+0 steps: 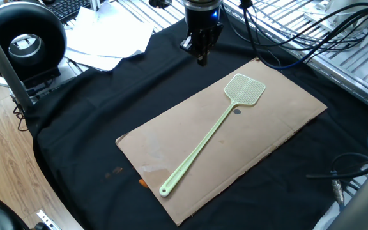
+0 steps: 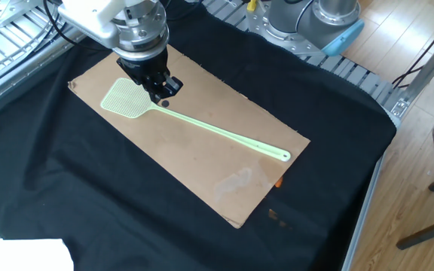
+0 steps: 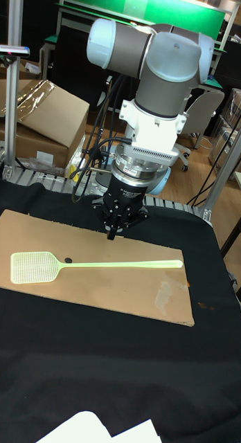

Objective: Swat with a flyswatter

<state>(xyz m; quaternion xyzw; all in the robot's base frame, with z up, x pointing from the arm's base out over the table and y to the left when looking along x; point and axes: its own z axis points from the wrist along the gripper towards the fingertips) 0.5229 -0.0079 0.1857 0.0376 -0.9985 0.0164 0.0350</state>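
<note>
The pale green flyswatter lies flat on a brown cardboard sheet, its mesh head towards the back right and its loop end at the front left. In the other fixed view the flyswatter runs from upper left to right across the cardboard sheet. My gripper hangs in the air behind the sheet's far edge, fingers together, holding nothing. Its tip appears just over the swatter's neck there. In the tall view the gripper hovers above the flyswatter. A small dark spot sits beside the neck.
Black cloth covers the table. White papers and a round black device lie at the back left, cables at the back right. My own arm's base stands beyond the cloth. A cardboard box is behind the table.
</note>
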